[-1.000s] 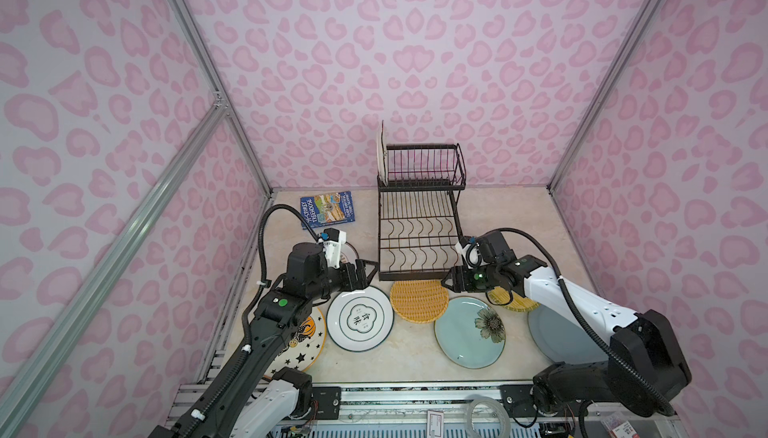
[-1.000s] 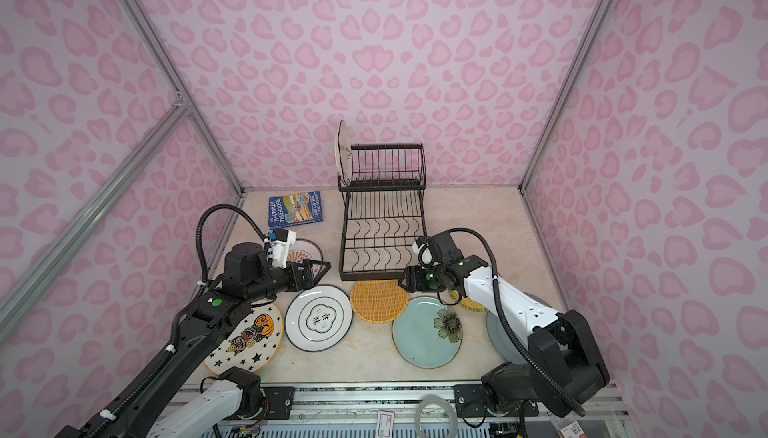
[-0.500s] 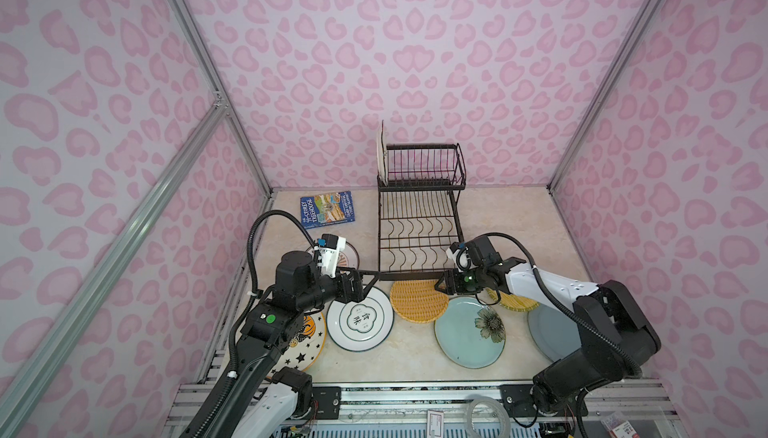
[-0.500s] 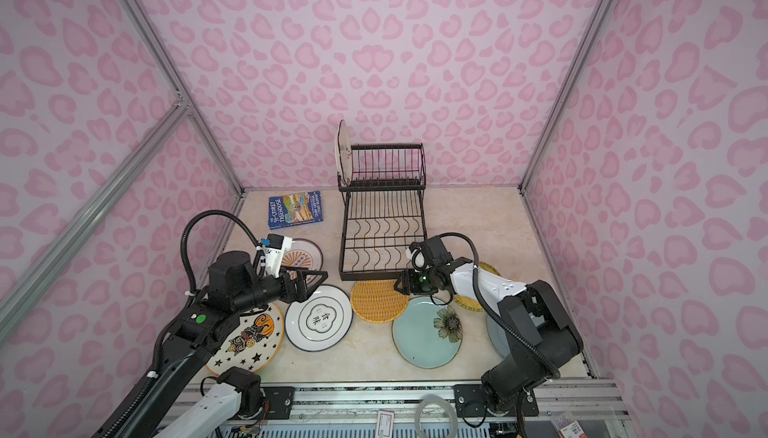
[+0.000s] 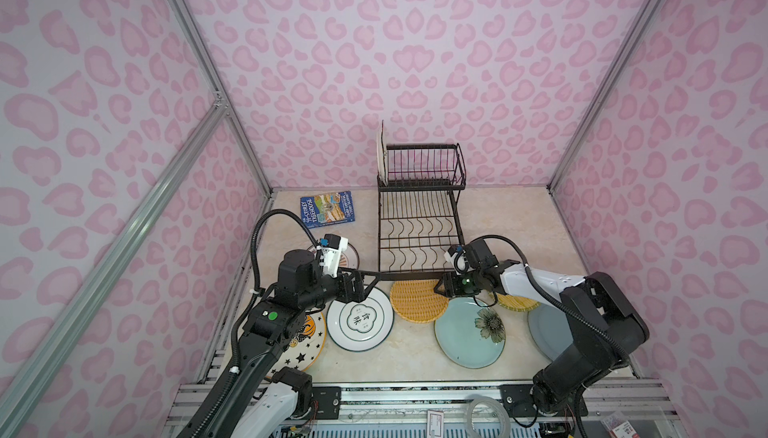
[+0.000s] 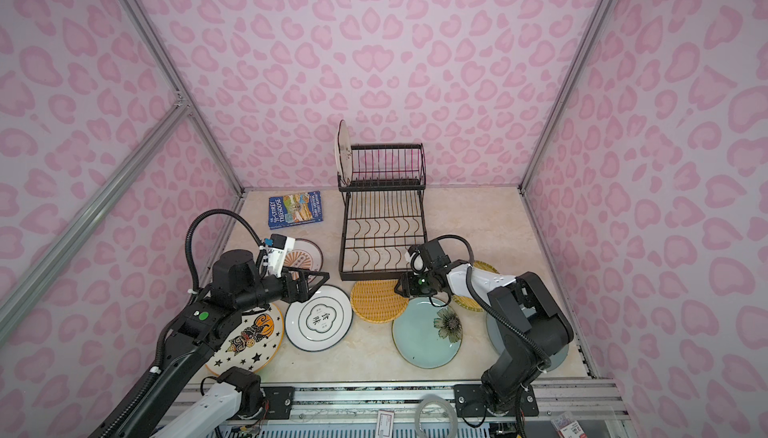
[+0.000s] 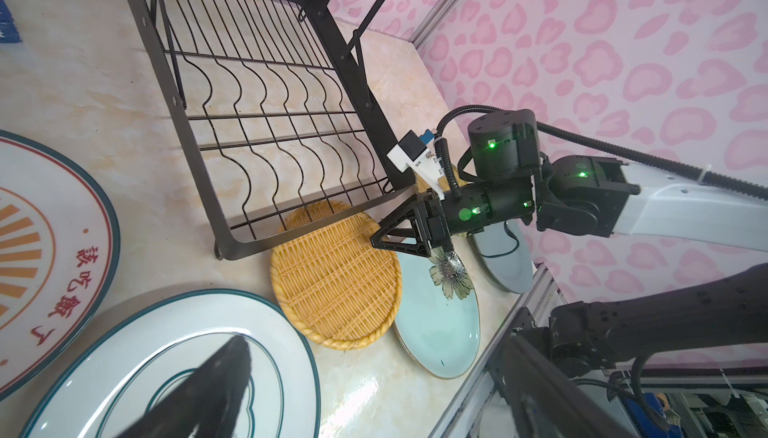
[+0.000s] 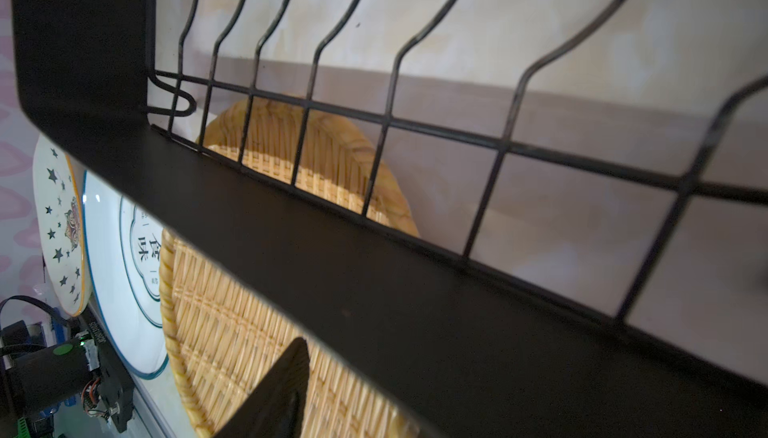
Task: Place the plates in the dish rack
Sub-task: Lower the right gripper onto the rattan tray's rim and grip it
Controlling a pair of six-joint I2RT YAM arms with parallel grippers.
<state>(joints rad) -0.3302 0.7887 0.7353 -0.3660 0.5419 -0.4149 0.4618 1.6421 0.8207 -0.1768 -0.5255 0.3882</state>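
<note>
The black wire two-tier dish rack (image 5: 379,224) stands on the beige marbled worktop (image 5: 498,215) just beyond both end effectors, its front bar running between them. The left end effector (image 5: 370,285), jaws spread wide and empty, hovers at the rack's near corner, above the far rim of a white round plate with a teal ring (image 5: 359,320). The right end effector (image 5: 438,288) sits low at the opposite near corner, its tip at the edge of a yellow woven round plate (image 5: 415,302). Its jaws stand partly apart, and I cannot tell whether they pinch that rim. Just on the near side of that tip lies a teal glazed plate with a dark flower (image 5: 465,340). A second yellow woven plate (image 5: 515,302) and a plain grey-blue plate (image 5: 544,328) show partly from under the right arm. Under the left arm lies a cream plate with black stars and an orange rim (image 5: 305,344), and beyond the left wrist a white plate with orange rays (image 5: 351,255). A pale plate (image 5: 381,153) stands upright in the rack's raised basket, well apart from both end effectors.

The teal-ringed plate carries the characters 食味. A blue rectangular book (image 5: 327,207), beyond the left end effector, reads "91-STOREY TREEHOUSE".

Only the left wrist view shows red Chinese characters on the rayed plate. Only the right wrist view shows the woven plate through the tray wires, reaching under the front bar, with one dark finger (image 8: 282,390) above it.
</note>
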